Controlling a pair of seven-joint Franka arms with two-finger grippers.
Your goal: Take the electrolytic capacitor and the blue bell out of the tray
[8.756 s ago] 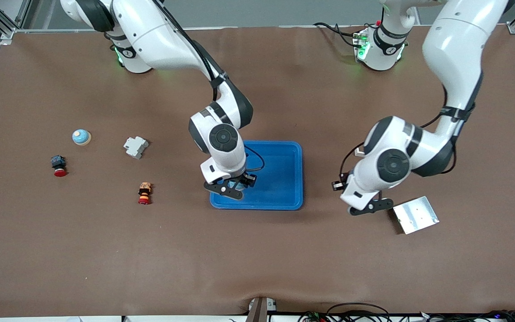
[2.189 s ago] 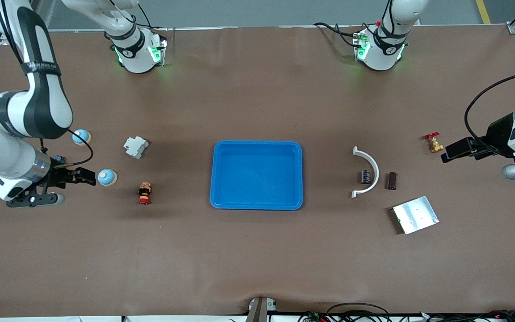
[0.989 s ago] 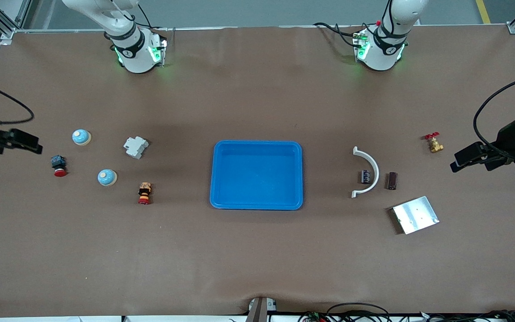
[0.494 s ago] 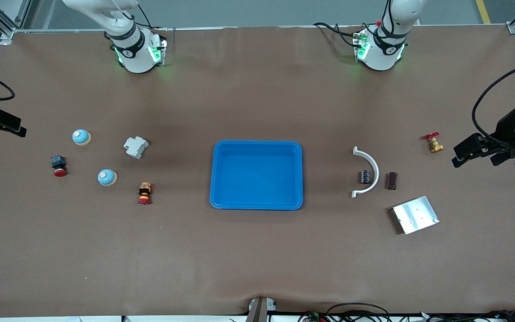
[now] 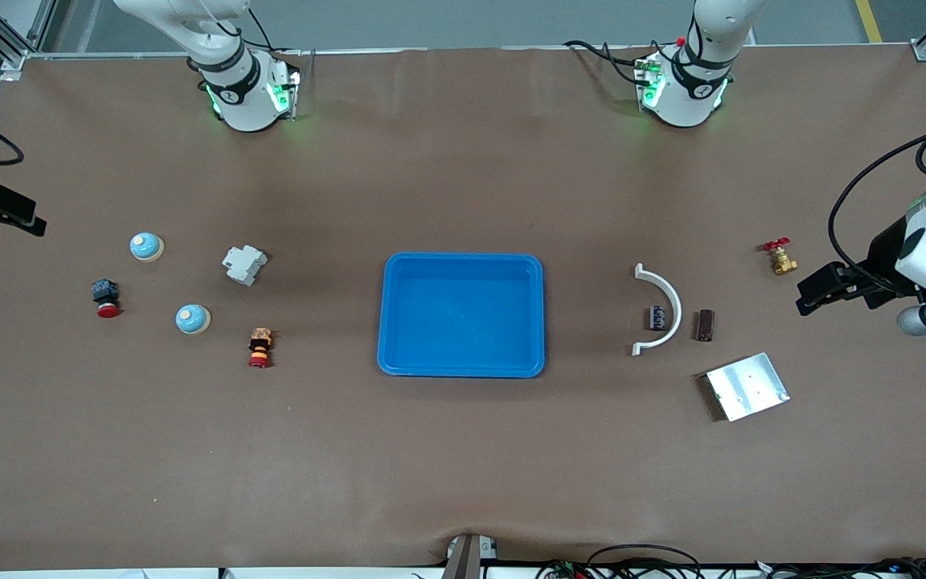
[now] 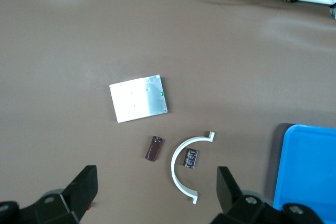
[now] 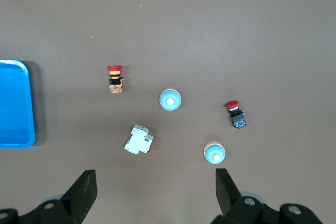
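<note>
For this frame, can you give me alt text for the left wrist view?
The open left gripper hovers over brown table, above a curved white plastic bracket around a dark capacitor, beside a brown capacitor and square metal plate.

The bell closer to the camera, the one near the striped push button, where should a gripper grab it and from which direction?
Judging by its pose, come straight down on the bell with the open right gripper, fingers closing across the dome's sides just above the pale base. It sits upright, the button on top, with clear table around it; the striped push button stands apart.
</note>
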